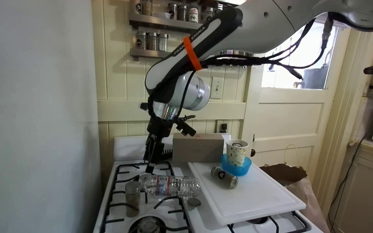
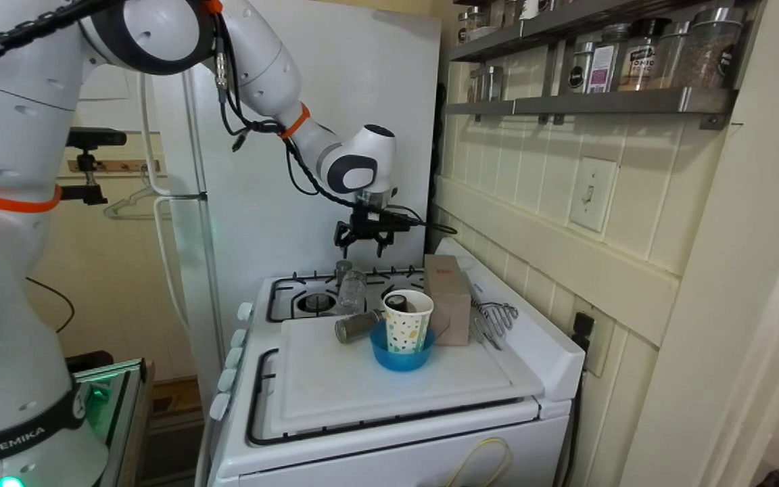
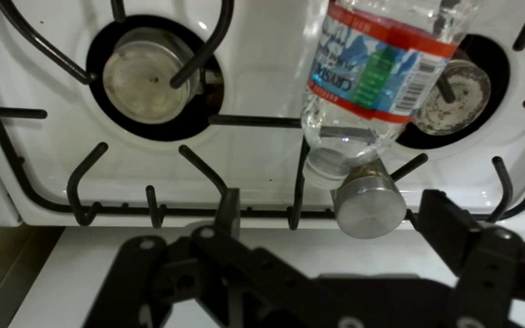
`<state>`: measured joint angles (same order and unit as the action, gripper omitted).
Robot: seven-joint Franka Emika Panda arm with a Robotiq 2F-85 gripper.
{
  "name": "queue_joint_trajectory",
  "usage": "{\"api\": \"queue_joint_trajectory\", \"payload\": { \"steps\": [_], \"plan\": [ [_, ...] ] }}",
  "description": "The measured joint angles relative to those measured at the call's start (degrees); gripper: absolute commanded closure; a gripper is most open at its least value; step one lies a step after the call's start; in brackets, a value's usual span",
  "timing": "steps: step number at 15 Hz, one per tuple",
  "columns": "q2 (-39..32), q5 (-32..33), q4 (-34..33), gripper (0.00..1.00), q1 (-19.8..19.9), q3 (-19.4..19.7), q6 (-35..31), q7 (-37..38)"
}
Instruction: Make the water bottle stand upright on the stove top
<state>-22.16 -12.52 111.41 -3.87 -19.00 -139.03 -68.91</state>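
The clear water bottle [image 1: 178, 186] lies on its side across the black grates of the white stove top [image 1: 201, 216]. It also shows in an exterior view [image 2: 353, 292] and in the wrist view [image 3: 376, 68], with a red-and-blue label. Its neck end lies beside an upright spice jar [image 3: 372, 207] with a metal lid; I cannot tell if they touch. My gripper [image 3: 335, 214] is open and empty, with its fingers wide apart. In both exterior views the gripper [image 1: 149, 165] [image 2: 362, 252] hangs above the bottle and jar, touching neither.
A white cutting board [image 1: 254, 197] covers the neighbouring burners. On it are a lying spice jar [image 1: 224, 178] and a blue bowl [image 1: 236, 170] holding a patterned cup [image 1: 237, 154]. A brown box [image 1: 197, 149] stands at the back. A white refrigerator [image 2: 376, 67] rises beside the stove.
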Motion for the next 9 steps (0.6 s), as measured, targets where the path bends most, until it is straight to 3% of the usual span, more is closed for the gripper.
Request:
{"api": "queue_joint_trajectory", "payload": {
  "steps": [7,8,9],
  "plan": [
    [-1.5,-1.9,0.3,0.17,0.0,-0.9,-0.1,-0.5],
    [-1.8,-1.9,0.3,0.4,0.0,-1.0,-0.1,-0.5],
    [-2.1,-1.9,0.3,0.4,0.1,-0.9,-0.1,-0.5]
  ]
}}
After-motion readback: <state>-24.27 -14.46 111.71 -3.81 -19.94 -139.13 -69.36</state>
